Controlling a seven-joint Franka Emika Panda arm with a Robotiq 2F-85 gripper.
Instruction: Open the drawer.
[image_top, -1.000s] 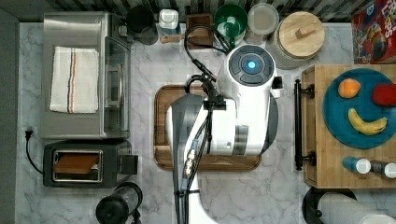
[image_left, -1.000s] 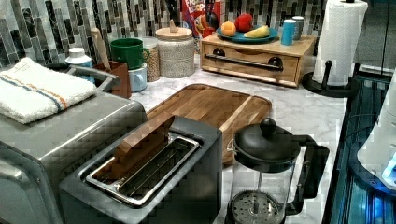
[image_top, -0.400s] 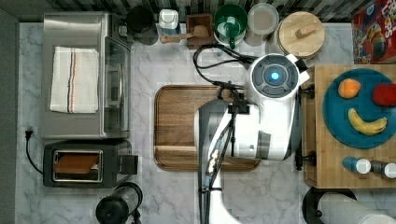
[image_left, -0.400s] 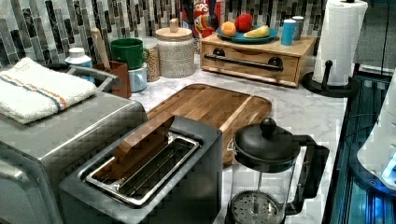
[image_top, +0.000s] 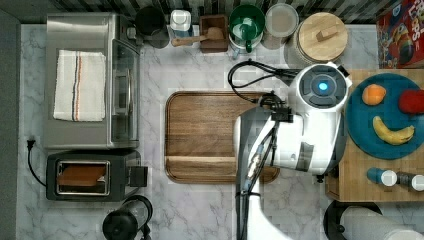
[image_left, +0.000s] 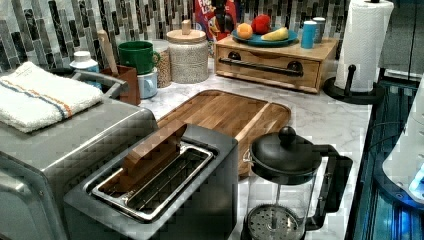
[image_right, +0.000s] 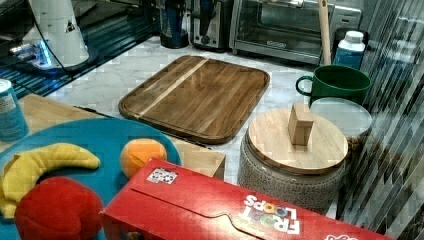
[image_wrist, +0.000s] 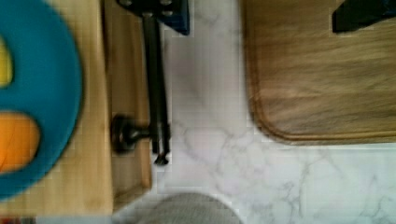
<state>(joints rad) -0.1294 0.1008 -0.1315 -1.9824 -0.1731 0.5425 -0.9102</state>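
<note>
The drawer (image_left: 270, 69) is a light-wood box at the back of the counter in the left view, closed, with a long black bar handle (image_left: 260, 66) on its front. In the wrist view the handle (image_wrist: 156, 93) runs along the drawer front (image_wrist: 128, 84). My gripper (image_wrist: 254, 18) is open. One dark finger (image_wrist: 156, 11) is at the bar, the other (image_wrist: 359, 16) over the walnut tray (image_wrist: 327, 93). In the top view my white arm (image_top: 310, 130) covers the gap between the tray (image_top: 200, 135) and the drawer box (image_top: 370, 190) and hides the handle.
A blue plate (image_top: 385, 117) with an orange, a banana and a red fruit sits on the drawer box, beside small bottles (image_top: 380, 176). A paper towel roll (image_left: 367, 42) stands at the left view's right of the drawer. A lidded jar (image_top: 322, 37), a green mug (image_top: 246, 22), a toaster (image_top: 82, 175) and a coffee press (image_left: 285, 185) are around.
My arm has swung toward the top view's right, from over the middle of the tray to its right edge next to the drawer. The drawer has not moved.
</note>
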